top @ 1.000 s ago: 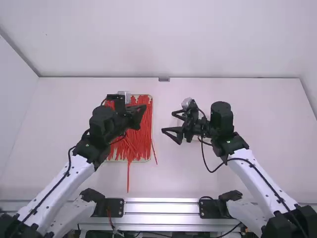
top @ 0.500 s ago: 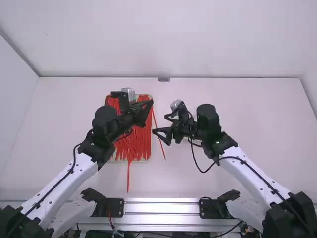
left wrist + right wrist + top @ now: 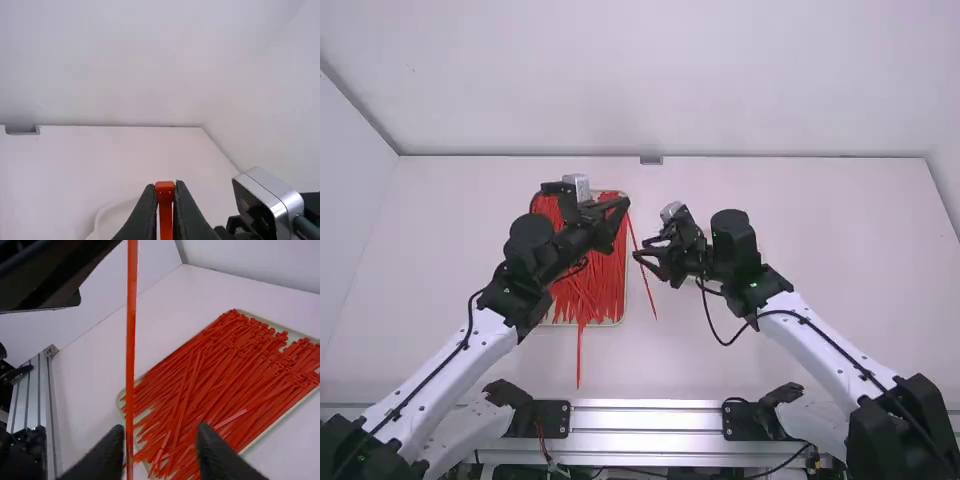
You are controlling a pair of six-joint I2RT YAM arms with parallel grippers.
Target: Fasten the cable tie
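Note:
A single red cable tie (image 3: 640, 265) hangs down from my left gripper (image 3: 620, 211), above the table just right of the tray. In the left wrist view that gripper (image 3: 164, 212) is shut on the tie's head (image 3: 164, 191). My right gripper (image 3: 652, 262) is open at the tie's middle. Seen from the right wrist, the strap (image 3: 131, 340) runs straight between the open gripper's (image 3: 160, 455) fingers, close to one finger (image 3: 107, 455). The left gripper's black body (image 3: 50, 275) holds the strap's far end.
A pale tray (image 3: 623, 318) left of centre holds a pile of several red cable ties (image 3: 582, 275), which the right wrist view also shows (image 3: 240, 375). One loose tie (image 3: 579, 360) sticks out over the tray's near edge. The right arm's silver camera housing (image 3: 267, 200) sits close by.
My left gripper has moved the tie only slightly, up and to the right. My right gripper has moved left until its open fingers are around the hanging strap.

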